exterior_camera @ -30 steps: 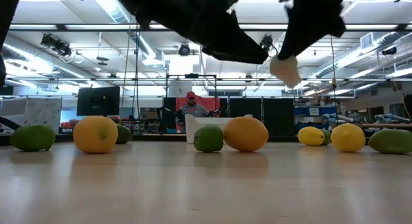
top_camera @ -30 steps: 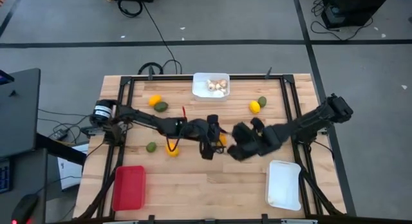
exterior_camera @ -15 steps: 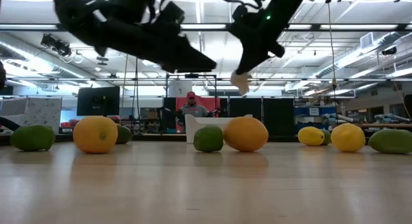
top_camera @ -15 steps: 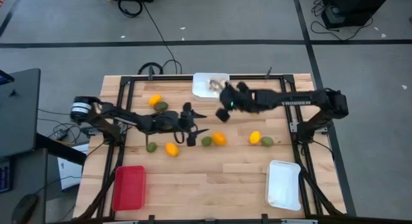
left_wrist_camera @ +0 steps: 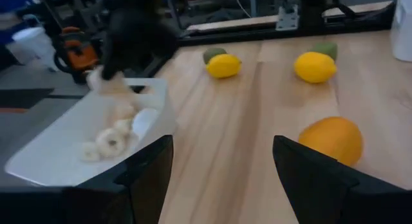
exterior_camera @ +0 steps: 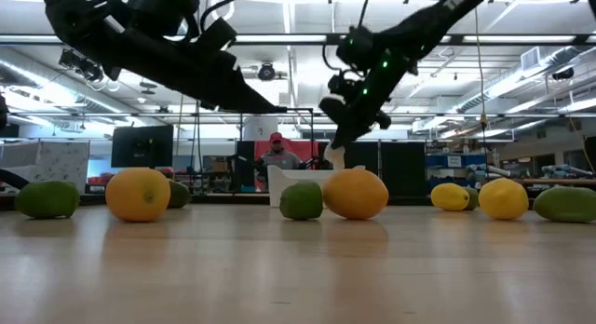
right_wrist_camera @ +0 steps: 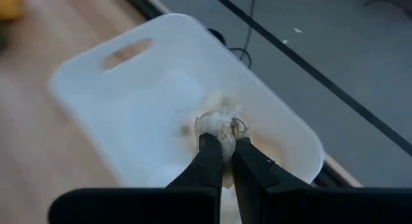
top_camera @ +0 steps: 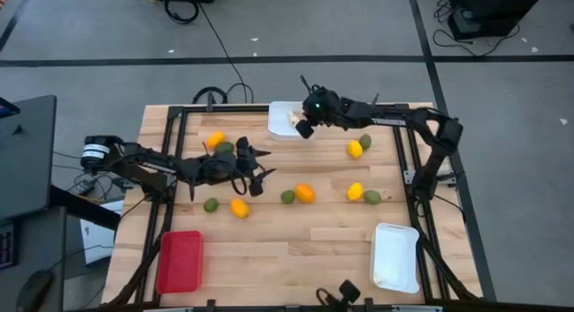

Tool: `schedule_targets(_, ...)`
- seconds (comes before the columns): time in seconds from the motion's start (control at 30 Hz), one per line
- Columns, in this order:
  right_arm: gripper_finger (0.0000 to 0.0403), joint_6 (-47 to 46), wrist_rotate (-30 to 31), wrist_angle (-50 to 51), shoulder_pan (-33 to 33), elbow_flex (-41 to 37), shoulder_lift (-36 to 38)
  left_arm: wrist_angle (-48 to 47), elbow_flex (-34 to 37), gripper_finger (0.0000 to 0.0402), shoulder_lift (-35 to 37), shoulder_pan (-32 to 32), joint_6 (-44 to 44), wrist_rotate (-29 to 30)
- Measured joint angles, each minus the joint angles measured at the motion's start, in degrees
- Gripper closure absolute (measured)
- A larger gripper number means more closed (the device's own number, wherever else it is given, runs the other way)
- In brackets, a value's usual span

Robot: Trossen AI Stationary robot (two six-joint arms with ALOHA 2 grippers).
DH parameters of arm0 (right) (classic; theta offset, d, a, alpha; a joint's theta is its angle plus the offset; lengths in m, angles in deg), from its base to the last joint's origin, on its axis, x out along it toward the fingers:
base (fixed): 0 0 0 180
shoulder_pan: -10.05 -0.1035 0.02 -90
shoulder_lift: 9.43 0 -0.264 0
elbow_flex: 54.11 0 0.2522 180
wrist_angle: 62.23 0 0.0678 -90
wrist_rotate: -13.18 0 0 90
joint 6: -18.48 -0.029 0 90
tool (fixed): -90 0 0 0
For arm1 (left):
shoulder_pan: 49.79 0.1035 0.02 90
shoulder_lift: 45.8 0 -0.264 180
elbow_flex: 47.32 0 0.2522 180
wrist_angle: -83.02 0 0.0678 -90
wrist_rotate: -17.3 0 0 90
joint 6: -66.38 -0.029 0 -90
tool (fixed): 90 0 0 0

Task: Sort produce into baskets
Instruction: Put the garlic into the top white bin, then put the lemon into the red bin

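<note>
My right gripper (right_wrist_camera: 222,147) is shut on a pale beige mushroom-like piece (right_wrist_camera: 219,126) and hangs above the white basket (top_camera: 280,110) at the table's far edge. Several pale pieces (left_wrist_camera: 109,140) lie in that basket. My left gripper (top_camera: 260,169) stands open with nothing between its fingers, above the table left of centre. It is near an orange fruit (top_camera: 306,193) and a green one (top_camera: 288,196). More yellow-orange and green fruits lie loose on the wood. A red basket (top_camera: 179,261) sits at the near left and a second white basket (top_camera: 395,256) at the near right. My right gripper pinches the pale piece (right_wrist_camera: 217,121) between its two fingers, at their free ends. The fingers slant down toward the table's far edge. The piece hangs at the fingertips (exterior_camera: 335,156), lifted clear above the far white basket.
Loose fruits: an orange (top_camera: 215,140) and a green one (top_camera: 224,149) at far left, a green (top_camera: 211,204) and an orange (top_camera: 239,207) below them, and yellow and green pairs (top_camera: 355,149) (top_camera: 372,197) at right. A black frame (top_camera: 179,115) borders the table. A person shows beyond it (exterior_camera: 276,152).
My right gripper has swung from the table's middle toward the far edge, carrying the pale piece, and now hangs lower over the far white basket. My left gripper has drawn back toward the table's left edge, still open. The fruits lie as before.
</note>
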Motion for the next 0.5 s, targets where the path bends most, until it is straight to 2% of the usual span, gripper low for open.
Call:
schedule_targets(0.1, 0.0345, 0.13, -0.28, -0.25, 2.08, 0.85, -2.28, -2.47, -0.05, 0.0129, 0.03, 0.66, 1.53, 1.38)
schedule_targets(0.2, 0.0302, 0.89, -1.9, -1.53, 3.64, 1.01, -3.35, -4.29, -0.03, 0.0129, 0.01, 1.61, 1.88, 3.72)
schedule_targets(0.5, 0.017, 3.97, -3.53, -0.9, 4.68, 1.05, -1.77, -3.63, -0.03, 0.0146, 0.01, 4.72, 4.53, 3.7)
